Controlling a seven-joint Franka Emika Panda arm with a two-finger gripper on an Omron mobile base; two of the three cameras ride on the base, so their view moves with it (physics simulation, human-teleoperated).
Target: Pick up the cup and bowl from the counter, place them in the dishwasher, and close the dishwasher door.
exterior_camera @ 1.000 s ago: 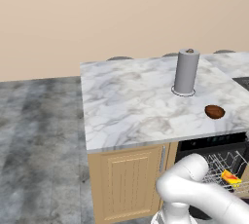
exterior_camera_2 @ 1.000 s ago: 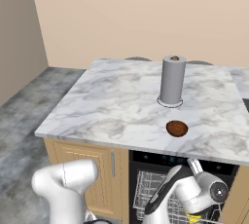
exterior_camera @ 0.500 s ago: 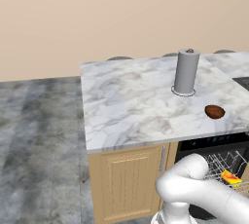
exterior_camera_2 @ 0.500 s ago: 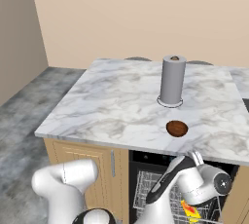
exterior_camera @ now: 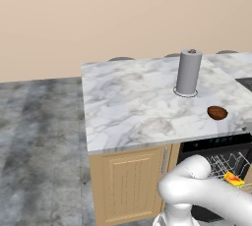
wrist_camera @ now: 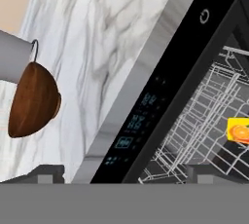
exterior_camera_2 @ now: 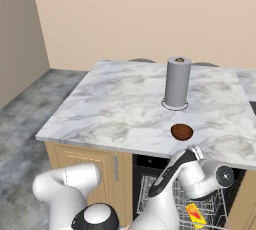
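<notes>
You have the bowl [exterior_camera: 217,113] sitting on the counter [exterior_camera: 133,104] at the right of the left base view, just inside the front edge, with the tall grey cylinder [exterior_camera: 188,72] standing upright behind it and a little to its left, the two near each other but apart. In the right base view the same bowl [exterior_camera_2: 182,131] lies right of the frame's centre, below the cylinder [exterior_camera_2: 177,82], and your arm's wrist rises just under the counter [exterior_camera_2: 115,106] edge beneath it. The cup [exterior_camera_2: 196,213] rests in the white wire rack of the dishwasher [exterior_camera_2: 210,209] at the lower right of that view; in the left base view you catch the cup [exterior_camera: 233,178] at the right edge, partly behind the arm's white body, so how it lies is hard to judge. In the hand view the bowl [wrist_camera: 34,100] appears at the left against the marble, the black control strip of the dishwasher [wrist_camera: 165,101] runs diagonally through the middle, and the cup [wrist_camera: 239,130] sits on the rack at the right edge. Your pincer [wrist_camera: 124,172] is released, its two dark tips far apart at the bottom of the hand view with nothing between them
</notes>
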